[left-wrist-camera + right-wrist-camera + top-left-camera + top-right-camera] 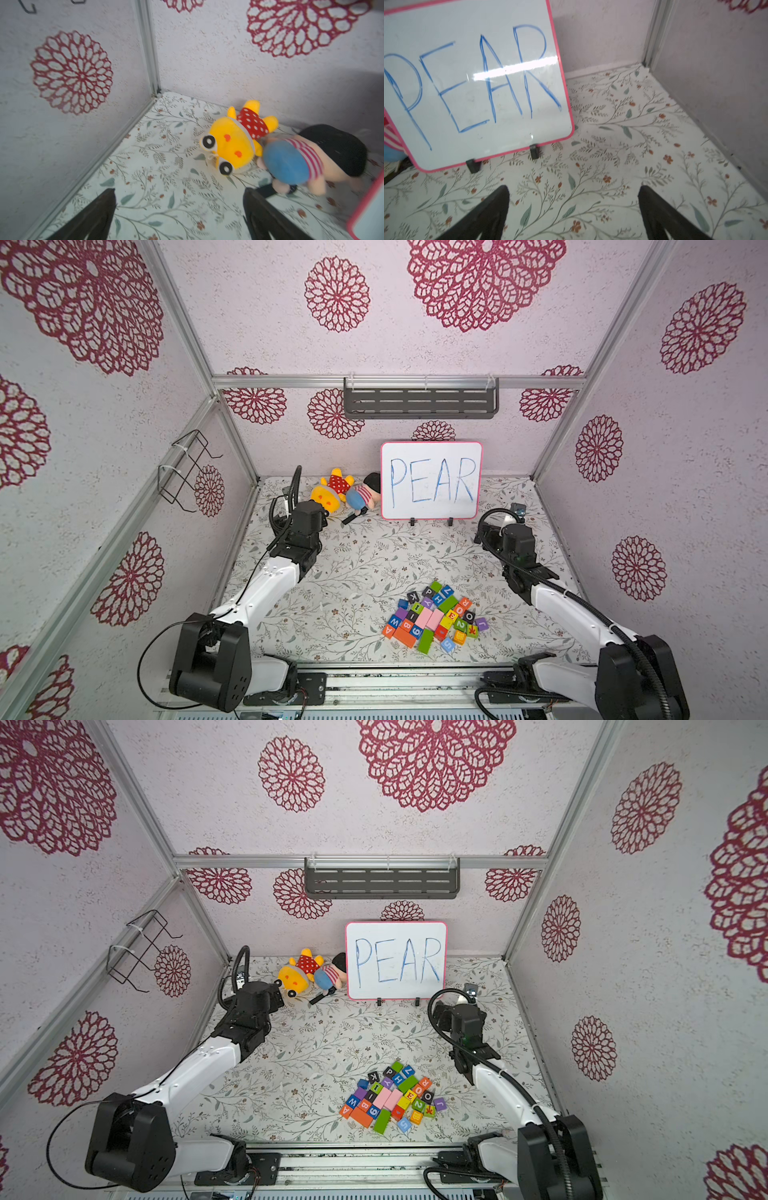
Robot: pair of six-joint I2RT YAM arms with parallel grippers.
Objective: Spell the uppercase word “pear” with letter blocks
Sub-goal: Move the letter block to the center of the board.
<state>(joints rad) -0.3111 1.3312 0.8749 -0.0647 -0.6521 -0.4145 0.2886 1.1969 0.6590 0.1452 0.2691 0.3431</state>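
The letter blocks lie in one jumbled pile at the table's front, right of centre, seen in both top views. In it I make out the black P (428,592) (390,1072), the yellow E (451,617) (410,1096), the orange A (389,630) (345,1110) and the orange-red R (464,602) (424,1082). My left gripper (179,193) stands open over bare table at the back left, facing the plush toys. My right gripper (574,191) stands open over bare table at the back right, near the whiteboard. Both are far from the pile and hold nothing.
A pink-framed whiteboard (431,480) reading PEAR stands at the back centre. Two plush toys (332,493) lie left of it, close to the left wrist (305,522). Other coloured letter, number and plain blocks (424,640) fill the pile. Walls enclose the table on three sides.
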